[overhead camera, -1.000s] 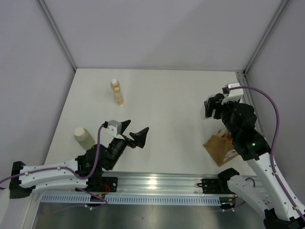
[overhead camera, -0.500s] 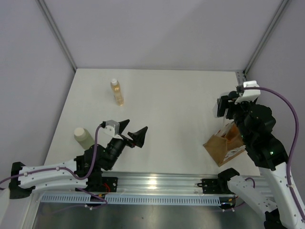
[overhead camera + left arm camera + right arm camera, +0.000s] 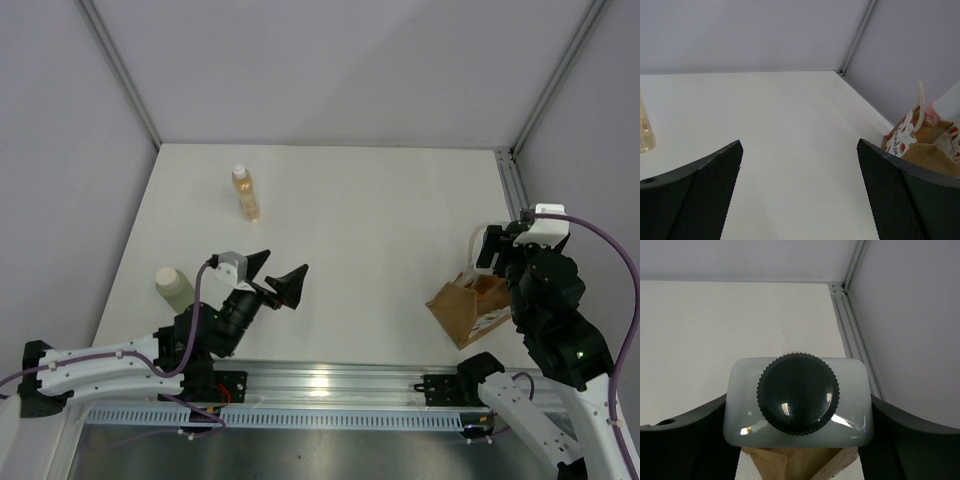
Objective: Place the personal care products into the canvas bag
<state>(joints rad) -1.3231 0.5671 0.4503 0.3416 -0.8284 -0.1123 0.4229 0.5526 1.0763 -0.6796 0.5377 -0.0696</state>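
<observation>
My right gripper (image 3: 798, 407) is shut on the clear squarish bottle with the black cap (image 3: 798, 390), held at a slant right above the open mouth of the canvas bag (image 3: 790, 462). In the top view the right gripper (image 3: 494, 254) hangs over the tan bag (image 3: 455, 308) at the table's right edge. The held bottle's pink lower end is over the bag (image 3: 932, 155). The slim amber bottle (image 3: 245, 193) stands at the back left. Near the left edge stands the pale-green cylinder (image 3: 176, 288). My left gripper (image 3: 277, 273) is open and empty, right of the cylinder.
An aluminium rail (image 3: 512, 185) runs along the table's right edge beside the bag. White walls close in the back and both sides. The amber bottle (image 3: 645, 135) shows at the left border of the left wrist view.
My right arm has carried the clear bottle rightward and nearer, from the open table to above the bag. The left arm has barely shifted.
</observation>
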